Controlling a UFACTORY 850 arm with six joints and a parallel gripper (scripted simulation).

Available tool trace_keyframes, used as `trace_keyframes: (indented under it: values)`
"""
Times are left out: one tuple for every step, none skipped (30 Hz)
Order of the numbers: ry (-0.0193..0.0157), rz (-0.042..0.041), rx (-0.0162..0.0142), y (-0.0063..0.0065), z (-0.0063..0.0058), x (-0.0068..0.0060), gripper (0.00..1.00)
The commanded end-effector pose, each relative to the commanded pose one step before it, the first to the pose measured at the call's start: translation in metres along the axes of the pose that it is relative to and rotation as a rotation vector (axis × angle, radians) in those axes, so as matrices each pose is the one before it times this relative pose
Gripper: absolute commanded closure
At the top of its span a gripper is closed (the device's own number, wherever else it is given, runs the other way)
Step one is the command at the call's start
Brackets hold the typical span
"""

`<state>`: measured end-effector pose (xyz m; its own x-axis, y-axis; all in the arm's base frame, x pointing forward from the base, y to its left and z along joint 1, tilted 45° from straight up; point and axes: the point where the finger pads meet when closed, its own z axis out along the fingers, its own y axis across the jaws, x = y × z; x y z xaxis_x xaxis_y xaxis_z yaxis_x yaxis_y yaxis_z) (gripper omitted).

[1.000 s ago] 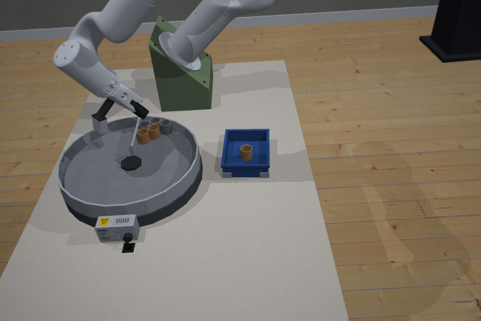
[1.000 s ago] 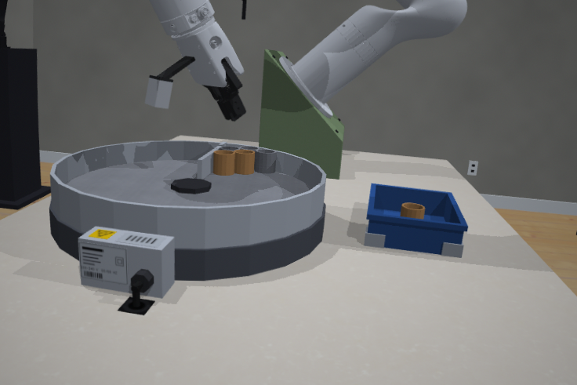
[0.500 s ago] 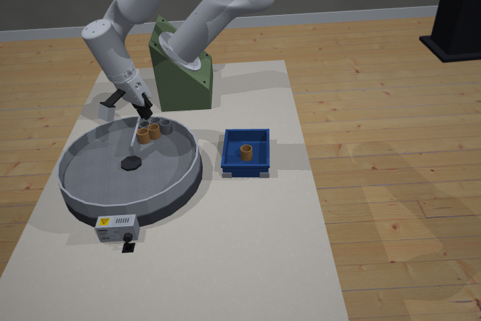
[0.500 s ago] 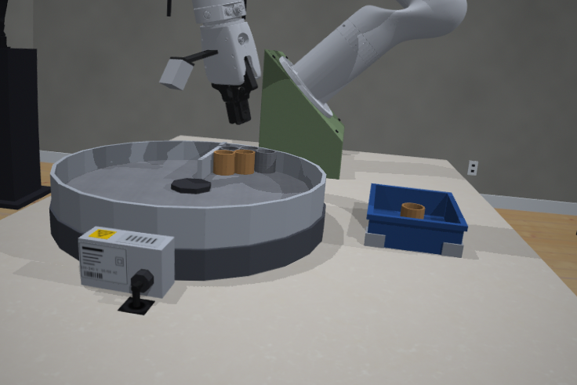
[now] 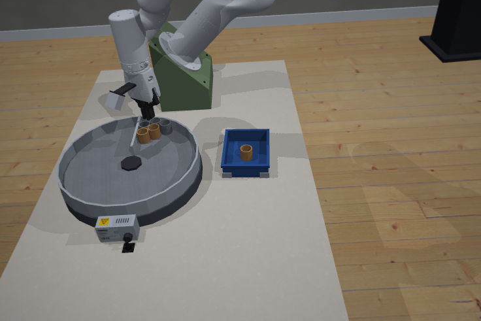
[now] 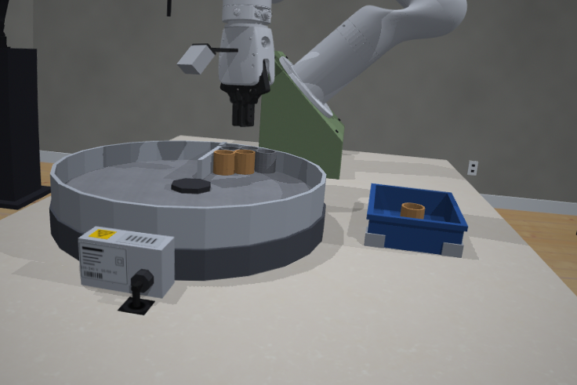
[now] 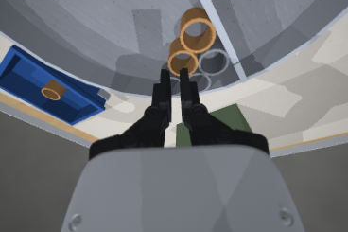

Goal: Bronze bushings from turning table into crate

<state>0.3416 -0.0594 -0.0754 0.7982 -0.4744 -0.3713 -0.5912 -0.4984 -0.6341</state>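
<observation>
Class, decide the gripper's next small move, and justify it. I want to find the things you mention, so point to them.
Probably open the gripper (image 5: 147, 115) (image 6: 243, 123) (image 7: 175, 80) slightly, ready to lower around a bronze bushing: it hangs nearly shut and holding nothing above two such bushings on the turntable (image 5: 97, 181) (image 6: 186, 227) (image 7: 95, 23).

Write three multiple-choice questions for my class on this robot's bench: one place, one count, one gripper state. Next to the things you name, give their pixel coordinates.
1. Where is the black hub?
A) in the crate
B) on the turning table
C) on the floor

2. How many bronze bushings remain on the turning table?
A) two
B) four
C) none

3. The gripper is:
A) holding a bushing
B) wide open
C) nearly closed, holding nothing

1: B, the black hub (image 5: 131, 163) (image 6: 190, 185) sits mid-disc.
2: A, two bronze bushings (image 5: 143, 135) (image 6: 223, 161) (image 7: 198, 35) stand by the divider (image 5: 134, 133) (image 6: 205, 162) (image 7: 215, 23).
3: C, the gripper (image 5: 147, 117) (image 6: 243, 125) (image 7: 175, 80) shows only a narrow gap.
</observation>
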Motion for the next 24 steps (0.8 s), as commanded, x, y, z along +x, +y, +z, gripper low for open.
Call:
trace_keyframes:
  values:
    - [0.14897, -0.04616, 0.01772, -0.00364, 0.00284, -0.00216, 0.90]
    - [0.00000, 0.00000, 0.00000, 0.00000, 0.00000, 0.00000, 0.90]
    - [0.00000, 0.00000, 0.00000, 0.00000, 0.00000, 0.00000, 0.90]
    - [0.01877, -0.00576, 0.00147, -0.00054, 0.00046, -0.00064, 0.90]
    - [0.01877, -0.00582, 0.00028, -0.00030, 0.00032, -0.00062, 0.90]
    - [0.01869, -0.00587, -0.00089, -0.00007, 0.00019, -0.00060, 0.90]
    - [0.01851, -0.00593, -0.00202, 0.00016, 0.00006, -0.00060, 0.90]
    - [0.01825, -0.00597, -0.00311, 0.00038, -0.00007, -0.00060, 0.90]
    - [0.01807, -0.00560, -0.00051, -0.00015, 0.00024, -0.00081, 0.90]
    - [0.01831, -0.00516, 0.00315, -0.00090, 0.00066, -0.00101, 0.90]
    - [0.01848, -0.00529, 0.00251, -0.00077, 0.00057, -0.00093, 0.90]
    - [0.01848, -0.00551, 0.00119, -0.00050, 0.00040, -0.00082, 0.90]
    - [0.01837, -0.00571, -0.00006, -0.00024, 0.00023, -0.00073, 0.90]
    - [0.01816, -0.00590, -0.00124, 0.00000, 0.00008, -0.00065, 0.90]
    - [0.01784, -0.00607, -0.00233, 0.00022, -0.00007, -0.00058, 0.90]
    - [0.01743, -0.00622, -0.00333, 0.00043, -0.00020, -0.00052, 0.90]
    - [0.00250, -0.00092, -0.00056, 0.00008, -0.00004, -0.00007, 0.90]
    - [0.01886, -0.00483, 0.00336, -0.00098, 0.00070, -0.00119, 0.90]
    - [0.00000, 0.00000, 0.00000, 0.00000, 0.00000, 0.00000, 0.90]
    - [0.00000, 0.00000, 0.00000, 0.00000, 0.00000, 0.00000, 0.90]
    - [0.01905, -0.00488, 0.00326, -0.00096, 0.00065, -0.00116, 0.90]
    - [0.01876, -0.00521, 0.00185, -0.00066, 0.00043, -0.00100, 0.90]
    - [0.01834, -0.00549, 0.00058, -0.00039, 0.00023, -0.00087, 0.90]
    - [0.01781, -0.00572, -0.00054, -0.00016, 0.00005, -0.00075, 0.90]
